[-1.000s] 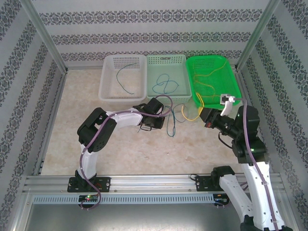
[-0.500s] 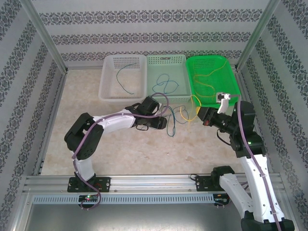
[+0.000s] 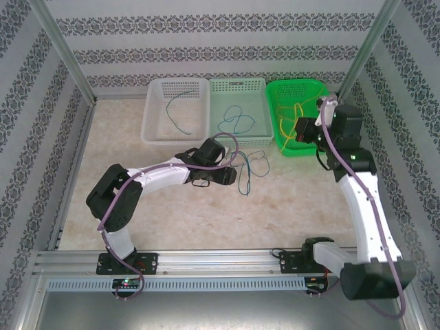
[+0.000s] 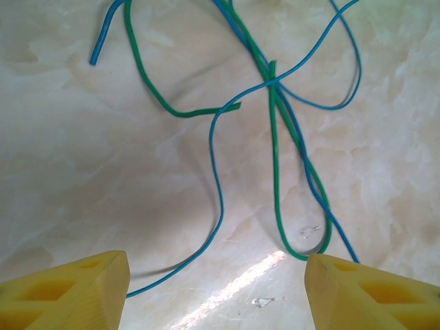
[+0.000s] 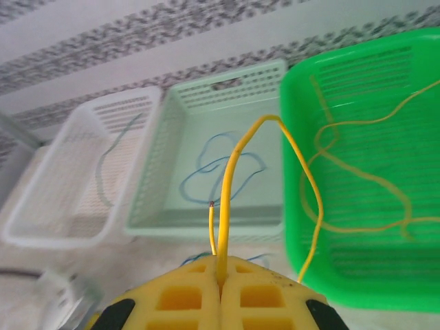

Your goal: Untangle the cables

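Fingers (image 5: 180,300) tight on yellow cable (image 5: 231,172)

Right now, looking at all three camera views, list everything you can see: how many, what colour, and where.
white basket: one, white, left end of the basket row.
pale green basket: one, pale green, middle of the row.
bright green basket: one, bright green, right end.
green cables: two, dark green; one in the white basket, one on the table.
blue cables: two, blue; one in the pale green basket, one crossing the green one on the table.
yellow cable: two strands, yellow; one lying in the bright green basket, one pinched.
table: one, beige marble pattern.
left gripper: yellow fingers, open above the table tangle.
right gripper: yellow fingers, shut on the yellow cable.
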`<action>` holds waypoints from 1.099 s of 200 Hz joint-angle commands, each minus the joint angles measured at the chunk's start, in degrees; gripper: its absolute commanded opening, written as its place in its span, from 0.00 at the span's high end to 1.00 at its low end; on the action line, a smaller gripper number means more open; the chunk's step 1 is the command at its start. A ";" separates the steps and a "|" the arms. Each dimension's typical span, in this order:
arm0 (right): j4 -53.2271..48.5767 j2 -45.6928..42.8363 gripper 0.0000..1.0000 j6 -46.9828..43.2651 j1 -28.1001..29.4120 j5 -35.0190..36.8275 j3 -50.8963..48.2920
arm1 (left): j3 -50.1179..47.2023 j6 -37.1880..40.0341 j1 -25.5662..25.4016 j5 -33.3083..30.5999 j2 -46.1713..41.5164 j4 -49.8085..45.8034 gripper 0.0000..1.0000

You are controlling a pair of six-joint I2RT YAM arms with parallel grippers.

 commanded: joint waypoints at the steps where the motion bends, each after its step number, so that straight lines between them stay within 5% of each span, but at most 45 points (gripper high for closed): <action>1: 5.80 3.18 1.00 -3.69 -2.21 5.21 3.35 | -1.15 -0.23 0.31 -1.32 -0.79 0.37 0.31; 113: 16.51 22.02 1.00 -9.50 -8.04 3.60 15.82 | -3.53 -1.33 0.39 -1.68 -1.19 1.89 0.32; 194: 7.76 35.96 1.00 -7.55 -12.61 -3.66 18.86 | -4.34 -1.69 0.48 -1.73 -1.80 2.29 0.32; 220: 2.60 38.73 0.93 -6.52 -12.77 -5.16 19.32 | -3.98 -1.87 0.48 -1.34 -1.41 2.59 0.32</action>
